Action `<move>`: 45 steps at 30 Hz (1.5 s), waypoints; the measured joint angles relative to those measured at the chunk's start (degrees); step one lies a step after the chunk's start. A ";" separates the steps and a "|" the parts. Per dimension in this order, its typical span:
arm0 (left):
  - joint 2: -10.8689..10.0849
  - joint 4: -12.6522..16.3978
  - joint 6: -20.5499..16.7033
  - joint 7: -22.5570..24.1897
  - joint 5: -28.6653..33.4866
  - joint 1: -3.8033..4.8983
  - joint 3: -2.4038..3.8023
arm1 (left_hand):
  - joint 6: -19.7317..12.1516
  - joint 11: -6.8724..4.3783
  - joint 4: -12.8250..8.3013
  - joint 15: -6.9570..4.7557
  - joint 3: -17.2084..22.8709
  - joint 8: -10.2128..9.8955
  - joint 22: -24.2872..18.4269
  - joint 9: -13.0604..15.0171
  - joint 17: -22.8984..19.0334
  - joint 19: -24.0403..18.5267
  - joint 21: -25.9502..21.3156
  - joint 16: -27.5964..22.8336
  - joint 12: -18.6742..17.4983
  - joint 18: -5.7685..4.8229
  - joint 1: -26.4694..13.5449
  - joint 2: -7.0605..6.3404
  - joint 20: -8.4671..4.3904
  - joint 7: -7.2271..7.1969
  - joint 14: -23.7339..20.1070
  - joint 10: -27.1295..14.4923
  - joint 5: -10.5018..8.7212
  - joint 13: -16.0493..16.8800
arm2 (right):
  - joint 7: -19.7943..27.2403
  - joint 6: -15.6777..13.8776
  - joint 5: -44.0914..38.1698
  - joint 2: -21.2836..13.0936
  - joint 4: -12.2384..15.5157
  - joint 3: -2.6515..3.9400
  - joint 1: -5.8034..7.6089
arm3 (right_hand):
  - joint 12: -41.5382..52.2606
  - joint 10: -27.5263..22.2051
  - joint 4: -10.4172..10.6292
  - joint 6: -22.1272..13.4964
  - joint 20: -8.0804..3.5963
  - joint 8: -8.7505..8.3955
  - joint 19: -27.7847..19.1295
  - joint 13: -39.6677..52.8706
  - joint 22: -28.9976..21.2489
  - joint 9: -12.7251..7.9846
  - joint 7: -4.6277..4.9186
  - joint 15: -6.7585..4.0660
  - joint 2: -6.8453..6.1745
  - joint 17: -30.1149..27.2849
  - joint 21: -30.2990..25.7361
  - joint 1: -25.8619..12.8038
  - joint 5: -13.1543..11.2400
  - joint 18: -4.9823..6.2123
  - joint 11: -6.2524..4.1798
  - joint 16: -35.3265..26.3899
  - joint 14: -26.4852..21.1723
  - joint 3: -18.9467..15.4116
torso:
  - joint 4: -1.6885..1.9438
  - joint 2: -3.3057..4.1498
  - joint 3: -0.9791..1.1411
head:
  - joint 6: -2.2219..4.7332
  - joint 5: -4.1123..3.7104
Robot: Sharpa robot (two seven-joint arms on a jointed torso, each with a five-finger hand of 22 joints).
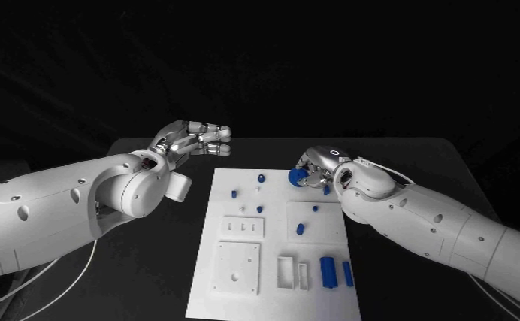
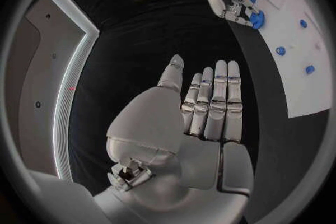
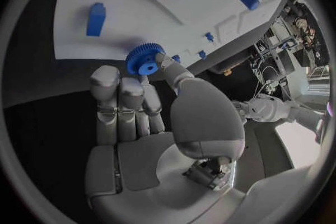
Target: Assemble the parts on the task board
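right robot hand (image 1: 315, 171) pinches a blue gear (image 3: 144, 59) at the task board's (image 1: 271, 291) far edge; left robot hand (image 1: 193, 139) hangs empty, fingers straight.

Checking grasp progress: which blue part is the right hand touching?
The toothed blue gear at the task board's far edge; the right hand's fingertips rest on it.

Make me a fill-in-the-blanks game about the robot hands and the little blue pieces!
1. The right hand holds a blue ____ with teeth round its edge.
2. The left hand is open and holds ____.
3. The task board is the colour ____.
4. The left hand hangs over the black table, ____ the board.

Missing words: gear; nothing; white; beside
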 measured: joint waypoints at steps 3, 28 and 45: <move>0.00 -0.02 -0.02 -0.08 0.00 0.00 0.00 | 0.00 0.00 0.00 0.00 0.00 0.00 -0.05 0.00 0.00 0.00 0.00 0.00 0.00 0.00 0.00 0.00 0.00 0.00 0.00 0.00 0.00 0.00 | -0.04 -0.89 -1.33 -0.02 1.95 0.00 0.01 | 0.00 0.01 0.57 0.02 0.00 0.00 0.00 0.00 0.00 0.00 -0.01 0.00 0.00 0.00 0.00 0.00 0.10 0.00 0.00 0.00 0.00 -0.54 | -0.01 -0.03 0.01 | -0.02 0.12; 1.14 0.05 -0.17 -0.70 0.02 0.01 0.01 | -0.21 0.00 0.31 0.00 0.32 0.00 -0.05 0.00 0.00 0.00 0.00 0.00 0.00 0.01 0.00 0.00 0.00 -0.21 0.00 0.00 0.22 0.00 | 0.16 -2.94 -10.98 8.02 2.72 -1.28 0.00 | -0.23 0.19 2.22 0.51 0.00 -0.04 0.00 -0.26 -0.01 -0.05 0.06 0.00 -0.72 -0.27 0.88 0.11 0.33 0.00 -0.23 -0.26 0.00 -1.24 | 0.36 0.13 -0.15 | 0.08 1.77; 2.44 0.10 -0.21 -0.91 -0.06 0.01 0.02 | -0.21 0.00 0.31 0.00 0.32 0.00 -0.04 0.00 0.00 0.00 0.00 0.00 0.00 0.02 0.00 0.00 0.00 -0.21 0.00 0.00 0.22 0.00 | 0.73 -2.91 -12.14 12.05 -2.44 -1.76 -0.07 | -0.46 0.20 2.22 0.62 0.00 -0.09 0.00 -0.41 -0.02 -0.07 -0.03 0.00 -0.95 -0.41 0.88 0.34 0.32 0.00 -0.22 -0.55 0.00 -1.24 | 0.64 0.34 -0.09 | 0.03 2.22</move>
